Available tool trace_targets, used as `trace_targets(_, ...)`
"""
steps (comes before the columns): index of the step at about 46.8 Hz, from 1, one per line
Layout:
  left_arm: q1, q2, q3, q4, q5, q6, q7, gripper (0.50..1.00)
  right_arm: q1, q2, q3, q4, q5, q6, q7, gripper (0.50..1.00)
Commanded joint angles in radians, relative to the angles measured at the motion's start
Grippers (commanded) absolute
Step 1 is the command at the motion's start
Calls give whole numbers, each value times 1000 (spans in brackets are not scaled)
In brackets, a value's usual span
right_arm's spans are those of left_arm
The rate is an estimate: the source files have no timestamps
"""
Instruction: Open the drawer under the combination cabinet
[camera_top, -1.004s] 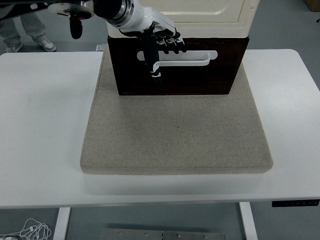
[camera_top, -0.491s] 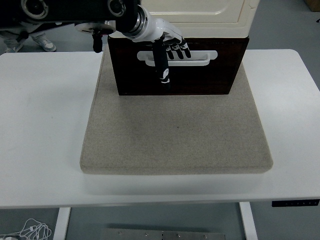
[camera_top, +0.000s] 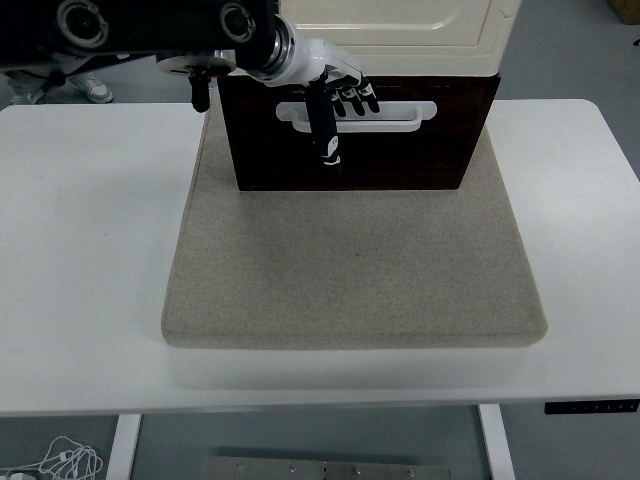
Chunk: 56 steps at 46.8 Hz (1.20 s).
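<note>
White bench (camera_top: 90, 250) carrying a beige felt mat (camera_top: 350, 270); grey floor beyond. At the mat's far edge stands the cream combination cabinet (camera_top: 400, 25), with the dark brown drawer (camera_top: 400, 150) beneath it. The left hand (camera_top: 335, 95), entering from the upper left, rests against the white drawer handle (camera_top: 400, 118), fingers (camera_top: 355, 98) open over its slot, thumb pointing down across the drawer front.
</note>
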Motion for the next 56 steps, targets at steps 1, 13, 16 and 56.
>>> trace_targets(1,2,-2,-1,1,0,2,0,1000,0,0,0,0,0,0,0,926)
trace_targets(13,8,-2,-1,11,2,14,0,1000,0,0,0,0,0,0,0,926)
trace_targets(16,10,-4,-1,13,8,14,0,1000,0,0,0,-1,0,0,0,926)
trace_targets(56,36,-18,-3,33,29,14,0,1000,0,0,0,0,0,0,0,926)
